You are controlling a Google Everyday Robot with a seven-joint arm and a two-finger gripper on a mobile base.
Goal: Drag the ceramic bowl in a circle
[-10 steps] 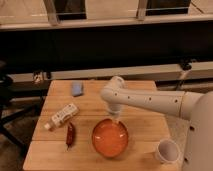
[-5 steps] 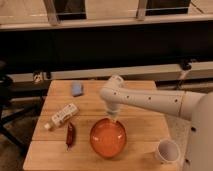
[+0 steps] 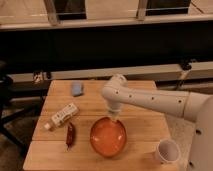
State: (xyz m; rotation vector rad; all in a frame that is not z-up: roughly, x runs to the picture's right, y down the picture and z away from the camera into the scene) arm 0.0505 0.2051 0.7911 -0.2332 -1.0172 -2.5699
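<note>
The ceramic bowl [image 3: 108, 136], orange and glossy inside, sits on the wooden table [image 3: 92, 103] toward the front edge, slightly right of the table's middle. Its rim lies close to the near edge of the tabletop without overhanging it.

The white arm [image 3: 150, 100] reaches in from the right side of the view, bends at a rounded joint above the table's centre, and turns downward. The gripper [image 3: 114, 118] hangs at the end of that downward segment and meets the bowl at its far rim, on the side away from the camera. The bowl therefore lies directly below and in front of the gripper, with nearly all of its body extending toward the camera from the contact point. Whether the jaws are clenched on the rim or merely resting against it cannot be told.

Other items on the table stand apart from the bowl. A dark red chili pepper [image 3: 70, 135] lies lengthwise just to the bowl's left, not touching it. A small white bottle [image 3: 62, 116] lies on its side farther left and behind the pepper. A blue sponge [image 3: 77, 89] rests near the far edge, well apart from the bowl. A white cup [image 3: 167, 150] stands upright at the front right corner, near the bowl but separate from it.
</note>
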